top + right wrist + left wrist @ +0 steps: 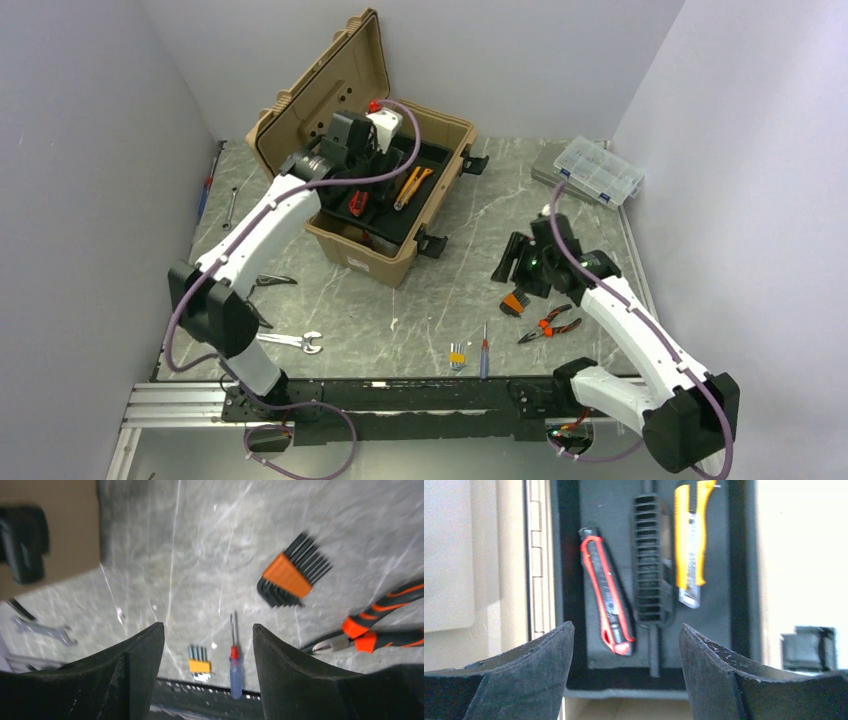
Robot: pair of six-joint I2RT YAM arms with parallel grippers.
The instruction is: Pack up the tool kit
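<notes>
Left wrist: red knife (606,600), yellow knife (689,540) in black tray (614,525); any print unreadable.

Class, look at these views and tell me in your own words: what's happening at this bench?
Two robot arms are packing a tan toolbox. The left gripper hangs open over its black tray, where a red utility knife and a yellow utility knife lie. The right gripper, open and empty, hovers over a hex key set, pliers and a small screwdriver on the table, not yet packed.
</notes>
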